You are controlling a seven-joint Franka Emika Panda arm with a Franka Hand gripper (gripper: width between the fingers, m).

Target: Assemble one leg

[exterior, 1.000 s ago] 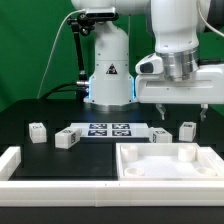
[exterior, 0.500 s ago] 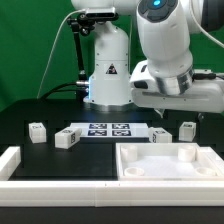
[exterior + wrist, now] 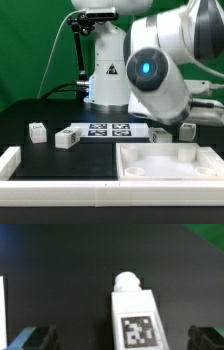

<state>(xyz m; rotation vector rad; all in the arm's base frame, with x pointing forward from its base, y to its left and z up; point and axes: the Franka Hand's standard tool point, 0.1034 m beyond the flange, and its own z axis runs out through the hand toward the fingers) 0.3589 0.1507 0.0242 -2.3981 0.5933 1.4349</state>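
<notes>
In the wrist view a white leg (image 3: 134, 308) lies lengthwise on the black table, tag face up and rounded peg end pointing away. My gripper (image 3: 120, 339) is open, with one dark fingertip (image 3: 35, 336) on each side of the leg, well apart from it. In the exterior view the arm's bulky wrist (image 3: 155, 80) leans over the right side and hides the gripper. Legs stand at the exterior view's left (image 3: 38, 131), beside the marker board (image 3: 66, 138) and at the right (image 3: 187, 130). Another (image 3: 160, 136) peeks out under the arm.
The marker board (image 3: 108, 129) lies at mid table. The large white tray-like part (image 3: 135, 172) sits at the front right. A white rail (image 3: 15, 160) borders the front left. The robot base (image 3: 108, 70) stands behind. A white edge (image 3: 2, 297) shows in the wrist view.
The arm has swung and turned its wrist, so the gripper, seen hanging above the right side legs before, is now hidden behind the arm's body. The parts on the table have not moved.
</notes>
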